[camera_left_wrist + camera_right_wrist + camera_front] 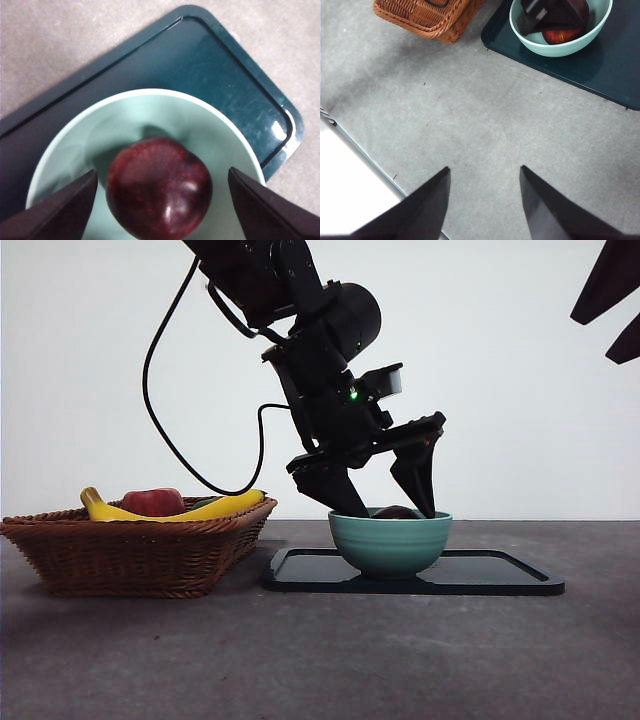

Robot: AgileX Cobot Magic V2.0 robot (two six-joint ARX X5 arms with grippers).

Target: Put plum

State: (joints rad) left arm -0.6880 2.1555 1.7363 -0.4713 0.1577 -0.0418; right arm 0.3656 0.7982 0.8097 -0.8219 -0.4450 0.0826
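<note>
We see the plum lying in the bowl on the tray, mid-desk. Our left tool straddles it, released, jaws dipping inside the rim. Lifting off-line could clip the rim and tip the bowl. Our right tool waits, spread apart.

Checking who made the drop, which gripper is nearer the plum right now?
Left. The left gripper straddles the plum in the bowl, jaws open and apart from it. The right gripper hangs over bare table, far off.
</note>
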